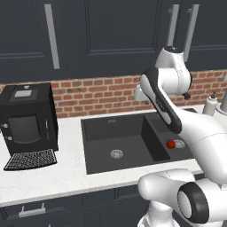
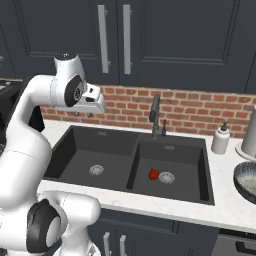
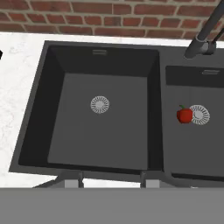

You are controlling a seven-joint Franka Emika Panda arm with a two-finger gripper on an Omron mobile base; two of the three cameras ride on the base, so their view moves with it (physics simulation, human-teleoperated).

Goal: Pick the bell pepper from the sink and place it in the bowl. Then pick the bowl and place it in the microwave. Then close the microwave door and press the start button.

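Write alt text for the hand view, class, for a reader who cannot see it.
A small red bell pepper lies in the right basin of a black double sink, touching the left side of that basin's silver drain. The left basin holds nothing but its own drain; a black faucet and brick wall stand behind.

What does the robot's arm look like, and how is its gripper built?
The arm has smooth, glossy white rounded shells with dark grey to black bands and discs at the joints. No cables are visible. The gripper ends in two small grey finger tips, seen in the hand view.
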